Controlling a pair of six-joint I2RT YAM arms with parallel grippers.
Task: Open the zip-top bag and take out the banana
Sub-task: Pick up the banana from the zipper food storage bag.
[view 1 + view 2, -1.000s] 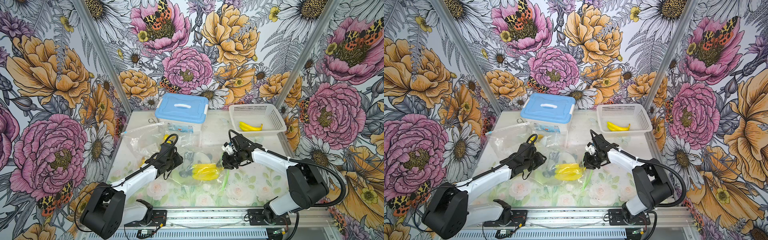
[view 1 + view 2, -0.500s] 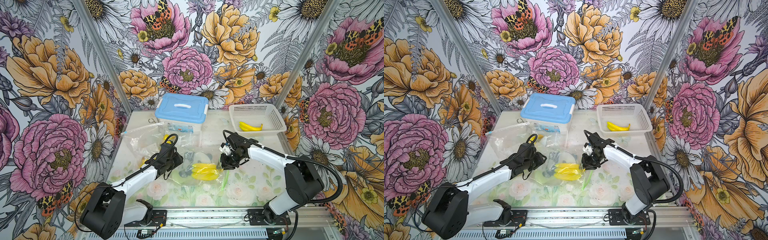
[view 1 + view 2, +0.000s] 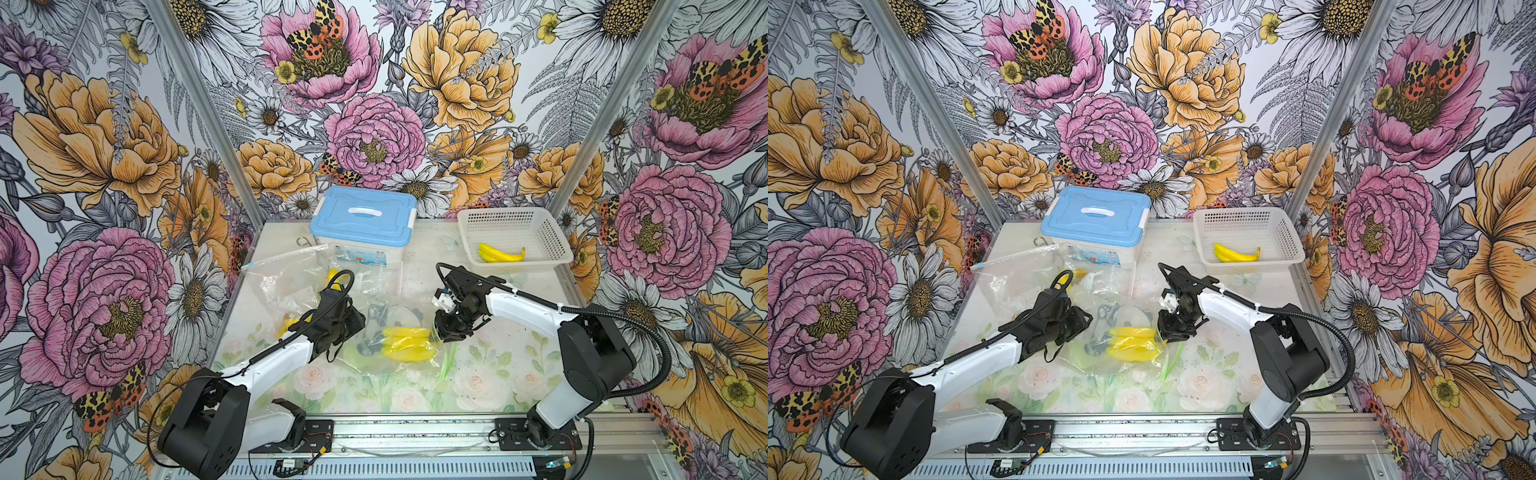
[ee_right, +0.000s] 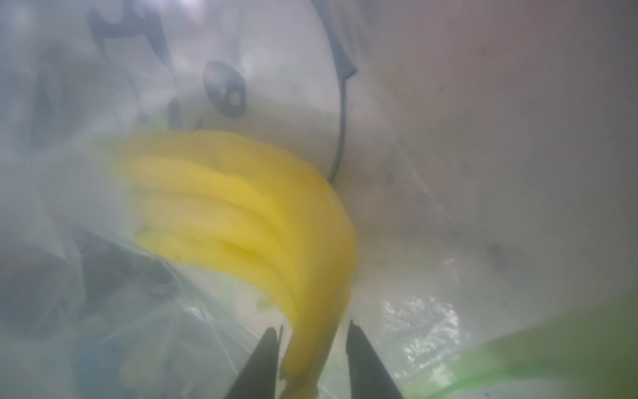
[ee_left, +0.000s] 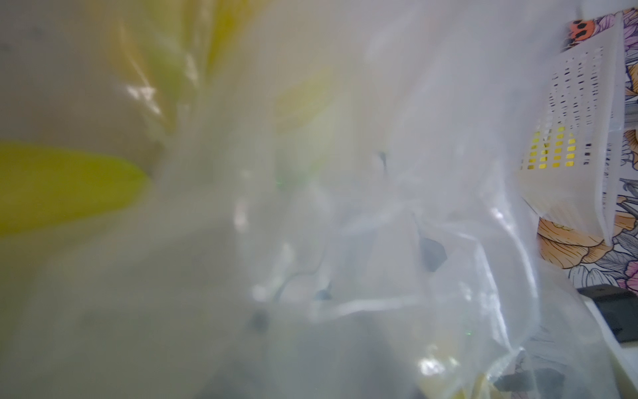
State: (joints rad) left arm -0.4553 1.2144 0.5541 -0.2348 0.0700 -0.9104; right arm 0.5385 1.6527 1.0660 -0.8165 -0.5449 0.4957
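Observation: right gripper [image 3: 448, 332] has moved closer over the last second and now sits at the stem end of the banana [image 3: 405, 343], beside the green zip strip [image 3: 450, 359] of the zip-top bag [image 3: 395, 372]. Wrist view of that arm: fingers [image 4: 266, 359] apart, one on each side of the stem [image 4: 310, 345], with a sliver of gap showing on both sides; not clamped yet. Banana has not shifted in either top view. It lies flat on the table [image 3: 498, 374], mid-workspace, within the clear film of the bag.

Left gripper [image 3: 347, 326] unchanged in place, pressed into crumpled plastic at the end of the bag away from the zip. Its fingers are hidden in both top views, and its wrist view shows mostly blurred film. They are apart; whether they pin the bag cannot be told.

Reading: the mouth appears open enough to admit the right fingers, so the opening step is likely done and extraction is at hand. Next call: close on the stem and draw outward toward the zip side. Risk: film caught between finger and stem, or the bag dragging along if its far end is not held.
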